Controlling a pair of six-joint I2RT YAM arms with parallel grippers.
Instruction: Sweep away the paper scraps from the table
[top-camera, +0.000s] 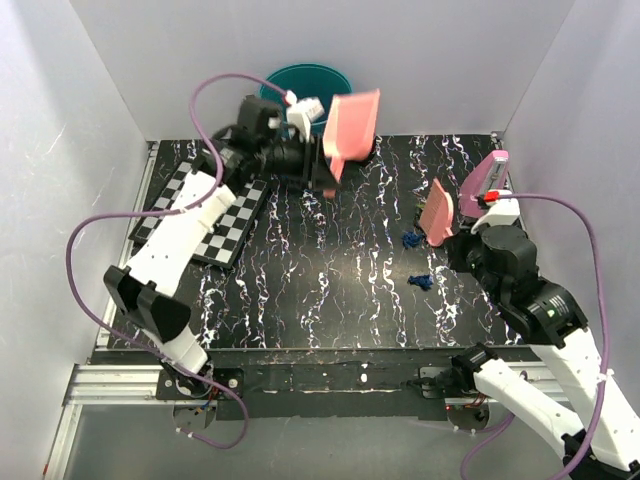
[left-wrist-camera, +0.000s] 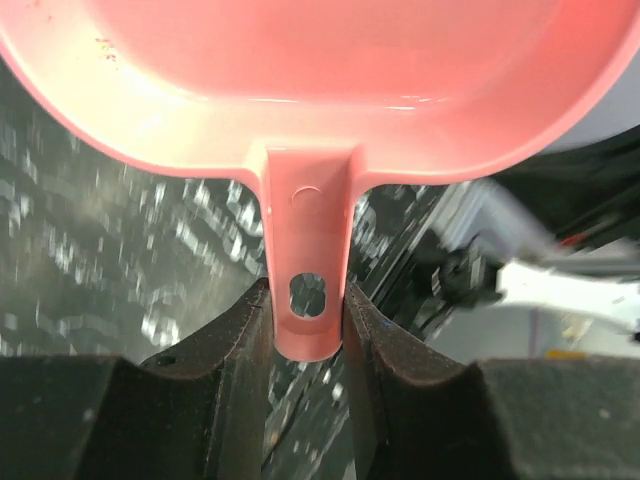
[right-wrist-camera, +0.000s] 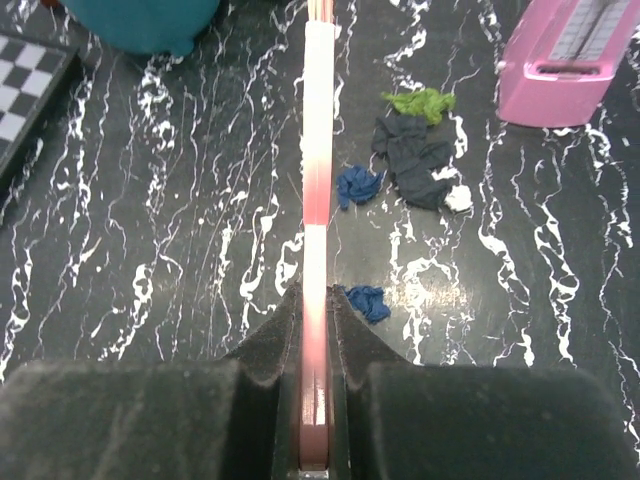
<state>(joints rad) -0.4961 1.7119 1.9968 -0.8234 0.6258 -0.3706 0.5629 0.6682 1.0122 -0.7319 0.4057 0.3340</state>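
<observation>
The left pincer gripped the flat handle of a smooth pink plastic dustpan beside a round teal bin. The right pincer pinched a thin pink blade. Crumpled paper scraps lay just beside the blade on the veined black desk.

blue, green and white paper scraps clustered on right half of black white-veined table

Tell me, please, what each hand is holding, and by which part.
The left hand clamps the pink dustpan by the end of its handle. The right hand pinches the flat pink sweeping board by its near end.
</observation>
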